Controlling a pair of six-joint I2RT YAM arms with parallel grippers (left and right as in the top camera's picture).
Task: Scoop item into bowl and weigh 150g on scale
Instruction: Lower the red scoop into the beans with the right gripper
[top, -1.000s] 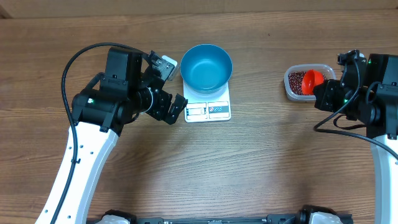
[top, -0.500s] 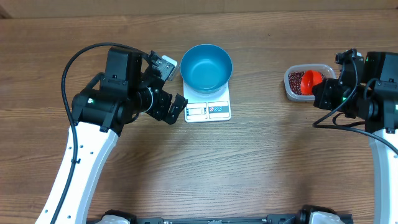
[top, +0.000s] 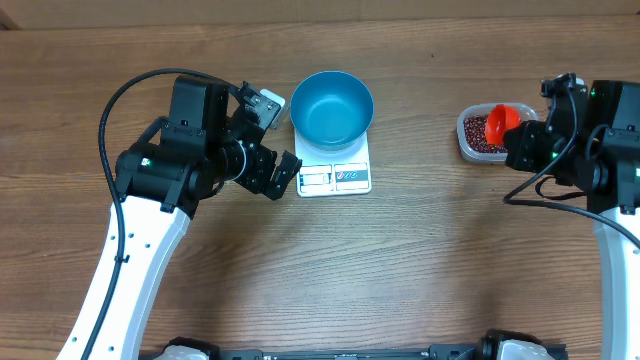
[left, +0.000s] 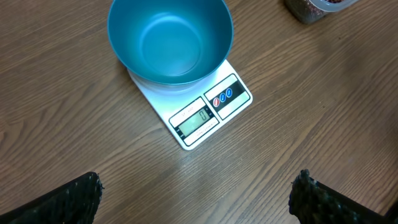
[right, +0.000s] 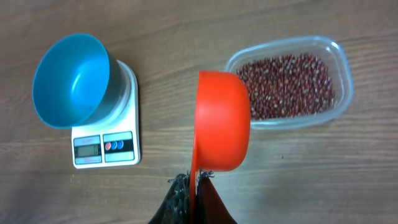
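Observation:
The blue bowl stands empty on the white scale; both also show in the left wrist view, bowl and scale. Dark red-brown beans fill a clear tub at the right, and the right wrist view shows the beans too. My right gripper is shut on the handle of a red-orange scoop, which is turned on its side by the tub's near left end. In the overhead view the scoop hangs over the tub. My left gripper stands open over bare wood just left of the scale.
The wooden table stretches between the two arms. The left arm leans close to the scale's left side. The right arm stands just right of the tub.
The right gripper has shifted slightly and tipped the scoop more onto its side over the tub. The left arm has not moved.

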